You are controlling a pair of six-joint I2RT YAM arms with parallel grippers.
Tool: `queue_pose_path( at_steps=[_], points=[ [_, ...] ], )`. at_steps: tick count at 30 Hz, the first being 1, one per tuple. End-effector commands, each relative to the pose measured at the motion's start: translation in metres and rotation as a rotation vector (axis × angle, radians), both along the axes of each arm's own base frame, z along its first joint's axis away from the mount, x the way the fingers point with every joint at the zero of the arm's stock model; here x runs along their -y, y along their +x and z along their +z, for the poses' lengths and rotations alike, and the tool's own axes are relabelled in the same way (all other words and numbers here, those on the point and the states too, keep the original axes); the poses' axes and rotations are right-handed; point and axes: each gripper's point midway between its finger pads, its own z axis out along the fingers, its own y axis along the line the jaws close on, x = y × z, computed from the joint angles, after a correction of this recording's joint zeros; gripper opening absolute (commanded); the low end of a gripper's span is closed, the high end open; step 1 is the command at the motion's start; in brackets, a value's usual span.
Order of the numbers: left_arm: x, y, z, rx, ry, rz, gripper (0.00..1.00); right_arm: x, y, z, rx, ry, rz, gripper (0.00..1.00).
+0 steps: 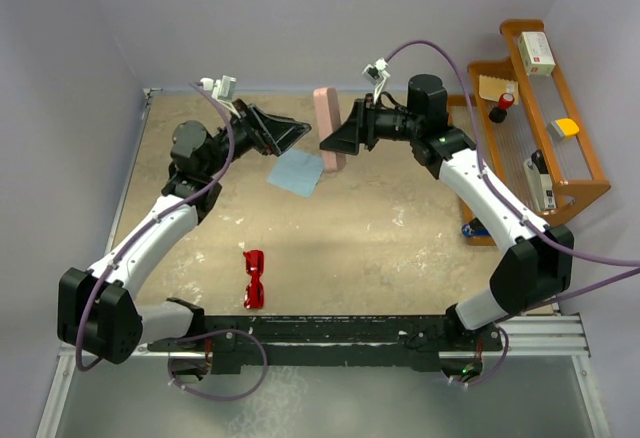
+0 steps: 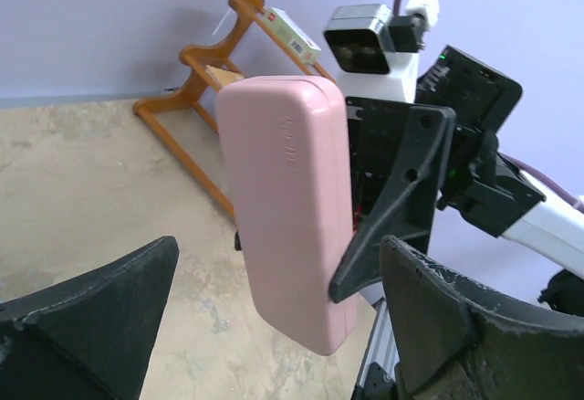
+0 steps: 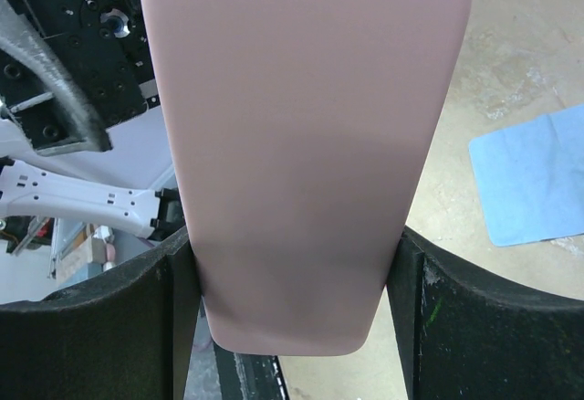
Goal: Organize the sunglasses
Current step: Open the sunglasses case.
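Sunglasses (image 1: 255, 278) are being borne by the table (image 1: 400, 248) near the arm bases, long axis running near-to-far, nearer the left arm. The pink case (image 1: 325, 108) is being pinched aloft by the right gripper (image 1: 338, 143), while the left gripper (image 1: 298, 134) is being held spread, facing it.

walls: plain pale lavender walls (image 1: 300, 18), evenly lit | bench: sandy mottled bench top (image 1: 400, 248), white scuffs in patches | right edge: orange-brown wooden rack (image 1: 585, 173), tiered | near edge: brushed grey metal sheet (image 1: 320, 408)

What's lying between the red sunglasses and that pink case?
A light blue cloth lies between the sunglasses and pink case, shown in the top view.
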Motion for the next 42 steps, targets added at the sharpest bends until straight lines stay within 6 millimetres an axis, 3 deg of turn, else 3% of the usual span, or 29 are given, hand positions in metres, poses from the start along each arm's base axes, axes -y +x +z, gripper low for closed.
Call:
queue_pose_path(
  at_steps=[1,6,16,25,30,42],
  points=[
    [0.004,-0.020,0.025,0.107,-0.032,-0.095,0.89,0.000,-0.006,0.037,0.082,0.056,0.019,0.00],
    [0.009,-0.037,0.040,0.156,-0.102,-0.186,0.90,0.002,-0.018,0.056,0.093,0.073,0.042,0.00],
    [0.017,-0.040,0.036,0.157,-0.185,-0.296,0.91,0.002,-0.045,0.082,0.100,0.138,0.137,0.00],
    [0.020,-0.033,0.042,0.178,-0.192,-0.299,0.91,-0.002,-0.055,0.084,0.074,0.172,0.183,0.00],
    [0.019,-0.041,0.056,0.218,-0.218,-0.334,0.91,-0.008,-0.060,0.085,0.062,0.172,0.208,0.00],
    [0.019,-0.057,0.068,0.250,-0.251,-0.419,0.90,-0.029,-0.072,0.089,0.050,0.171,0.297,0.00]
  ],
)
